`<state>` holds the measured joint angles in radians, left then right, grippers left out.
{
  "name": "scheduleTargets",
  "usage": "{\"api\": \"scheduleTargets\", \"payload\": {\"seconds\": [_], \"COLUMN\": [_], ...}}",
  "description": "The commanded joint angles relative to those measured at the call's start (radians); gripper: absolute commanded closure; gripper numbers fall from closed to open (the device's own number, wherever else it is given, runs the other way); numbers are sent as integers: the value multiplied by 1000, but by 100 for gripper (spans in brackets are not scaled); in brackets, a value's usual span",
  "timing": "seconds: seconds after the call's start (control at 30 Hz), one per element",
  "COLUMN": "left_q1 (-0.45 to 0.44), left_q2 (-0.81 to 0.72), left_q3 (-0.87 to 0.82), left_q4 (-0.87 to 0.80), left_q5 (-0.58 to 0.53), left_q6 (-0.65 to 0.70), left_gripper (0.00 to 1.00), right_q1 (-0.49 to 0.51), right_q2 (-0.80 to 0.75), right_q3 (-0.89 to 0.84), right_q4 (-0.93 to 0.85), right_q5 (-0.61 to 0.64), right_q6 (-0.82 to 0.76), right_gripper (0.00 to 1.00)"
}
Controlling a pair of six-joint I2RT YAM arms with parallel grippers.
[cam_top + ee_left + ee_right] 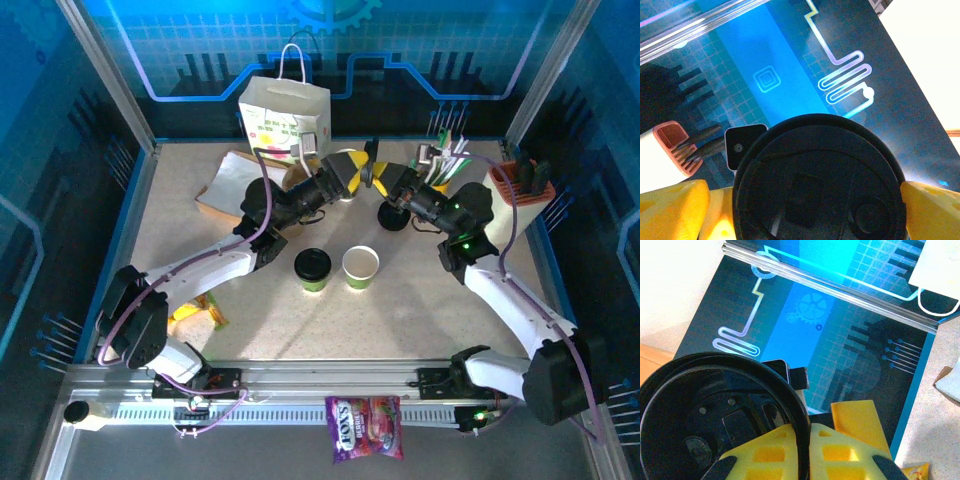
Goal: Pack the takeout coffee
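Two takeout coffee cups stand mid-table: one with its black lid on (312, 268), and an open one (361, 266) to its right. Above and behind them my two grippers meet in the air. A second black lid (715, 425) is pinched by its rim in my right gripper (805, 450) (388, 186), which is shut on it. My left gripper (805, 210) (360, 176) stands open and wide, a yellow finger (932, 210) on each side of that lid (815, 180). I cannot tell whether those fingers touch the lid.
The white flower-printed paper bag (283, 120) stands at the back, with brown paper (225, 185) lying before it. A yellow cup of straws (447, 168) and a white holder with an orange rim (515, 192) are at the back right. A candy packet (365, 428) lies beyond the near rail.
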<state>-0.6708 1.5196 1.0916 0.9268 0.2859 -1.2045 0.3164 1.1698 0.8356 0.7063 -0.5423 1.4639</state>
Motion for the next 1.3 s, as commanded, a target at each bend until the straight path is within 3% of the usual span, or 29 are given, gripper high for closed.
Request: {"api": "scheduleTargets", "payload": {"seconds": [0.0,0.17,0.3,0.77,1.27], "left_q1": [-7,-7,-7,0,42], "left_q2": [11,11,7,43,20], "left_q3": [33,24,27,72,28], "left_q4": [68,81,70,50,45], "left_q5": [18,14,9,0,-36], "left_q6": [-24,-21,7,31,49], "left_gripper": [7,16,18,4,2], "right_q1": [18,20,24,49,52], "right_q2": [12,23,32,51,72], "right_q3": [10,5,5,25,21], "right_q4": [60,75,86,91,100], "right_q5": [3,7,6,7,22], "right_q6": [9,17,24,36,39], "right_gripper": [90,90,90,90,91]}}
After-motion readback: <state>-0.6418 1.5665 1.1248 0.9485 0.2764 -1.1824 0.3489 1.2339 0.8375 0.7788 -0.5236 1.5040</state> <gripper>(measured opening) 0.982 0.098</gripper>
